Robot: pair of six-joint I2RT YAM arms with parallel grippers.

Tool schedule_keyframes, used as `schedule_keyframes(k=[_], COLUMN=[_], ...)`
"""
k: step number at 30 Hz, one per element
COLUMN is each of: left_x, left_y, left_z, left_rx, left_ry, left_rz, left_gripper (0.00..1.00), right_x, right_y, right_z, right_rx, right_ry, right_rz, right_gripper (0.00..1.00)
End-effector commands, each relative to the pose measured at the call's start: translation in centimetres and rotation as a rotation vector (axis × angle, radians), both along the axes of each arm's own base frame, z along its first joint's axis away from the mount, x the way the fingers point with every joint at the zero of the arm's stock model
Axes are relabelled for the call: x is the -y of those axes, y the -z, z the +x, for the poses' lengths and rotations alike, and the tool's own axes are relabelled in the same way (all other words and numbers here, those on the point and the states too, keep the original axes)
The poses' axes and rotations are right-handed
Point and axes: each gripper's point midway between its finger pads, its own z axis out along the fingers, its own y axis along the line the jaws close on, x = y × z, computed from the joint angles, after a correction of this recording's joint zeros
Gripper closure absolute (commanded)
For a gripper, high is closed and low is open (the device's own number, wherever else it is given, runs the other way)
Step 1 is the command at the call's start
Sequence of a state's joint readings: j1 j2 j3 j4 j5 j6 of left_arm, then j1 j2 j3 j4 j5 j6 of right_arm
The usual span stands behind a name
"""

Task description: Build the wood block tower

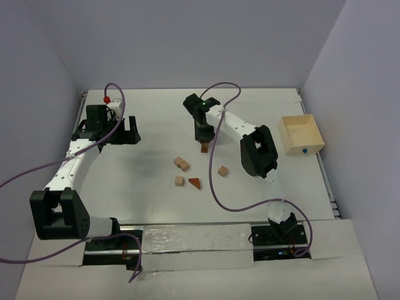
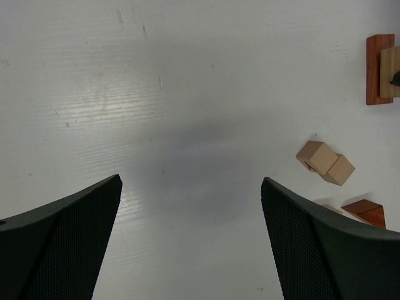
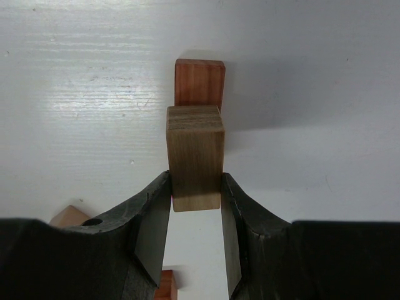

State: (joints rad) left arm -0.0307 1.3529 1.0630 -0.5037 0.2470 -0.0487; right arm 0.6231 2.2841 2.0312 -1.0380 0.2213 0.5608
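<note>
- The left gripper [image 2: 190, 187] hangs over the bare white table [image 1: 144, 112] in the left half of the top view. Its black fingers are spread wide, with nothing between them.
- The loose small wooden blocks lie around the centre of the top view.
  - A pair of light tan wooden cubes [image 1: 181, 164] touch each other.
  - A single tan cube [image 1: 179, 180] lies just below them, with a reddish-brown triangular wooden wedge [image 1: 195, 183] just beside it.
  - One more brownish cube [image 1: 223, 170] sits apart to the right.
- These pieces look light, stiff and smooth-faced. They should not crush, but could twist or slip out if pinched on a corner.
  - A cube is best taken across two opposite flat faces.
  - The wedge is best taken across its two flat triangular ends, never on the slope.
- Above and slightly right of the loose pieces, the right gripper [image 3: 195, 182] is closed narrowly on a light tan wooden block [image 3: 195, 150], gripping its two side faces.
- That block overlaps a reddish-brown wooden base block [image 3: 199, 81] on the table, the start of the tower. I cannot tell whether the tan block already rests on the base or sits just above it.
- A column one block wide will likely tip easily, so the release should go straight, without sideways drag.
- At the far right stands a large pale wooden square box with a blue dot [image 1: 300, 134], well apart from the blocks.
</note>
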Motion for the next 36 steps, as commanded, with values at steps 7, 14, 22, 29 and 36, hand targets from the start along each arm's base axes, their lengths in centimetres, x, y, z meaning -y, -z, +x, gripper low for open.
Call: schedule_keyframes(k=[7, 14, 22, 29, 36], left_x=[0.2, 0.3, 0.4, 0.3, 0.3], left_y=[-1.3, -1.1, -1.0, -1.0, -1.0], left_z=[1.3, 1.3, 1.4, 1.4, 1.3], left_rx=[0.054, 0.049, 0.049, 0.048, 0.051], left_ry=[0.005, 0.008, 0.009, 0.010, 0.009], left_rz=[-0.023, -0.022, -0.029, -0.027, -0.025], left_gripper=[0.01, 0.01, 0.01, 0.01, 0.01], right_x=[-0.7, -0.5, 1.1, 1.0, 0.9], right_y=[-5.0, -5.1, -3.8, -4.4, -3.8], right_z=[-0.2, -0.1, 0.1, 0.9, 1.0], right_rx=[0.062, 0.046, 0.048, 0.077, 0.061], right_ry=[0.065, 0.059, 0.055, 0.055, 0.050], right_rz=[0.094, 0.117, 0.040, 0.039, 0.043], right_gripper=[1.00, 1.00, 1.00, 1.00, 1.00])
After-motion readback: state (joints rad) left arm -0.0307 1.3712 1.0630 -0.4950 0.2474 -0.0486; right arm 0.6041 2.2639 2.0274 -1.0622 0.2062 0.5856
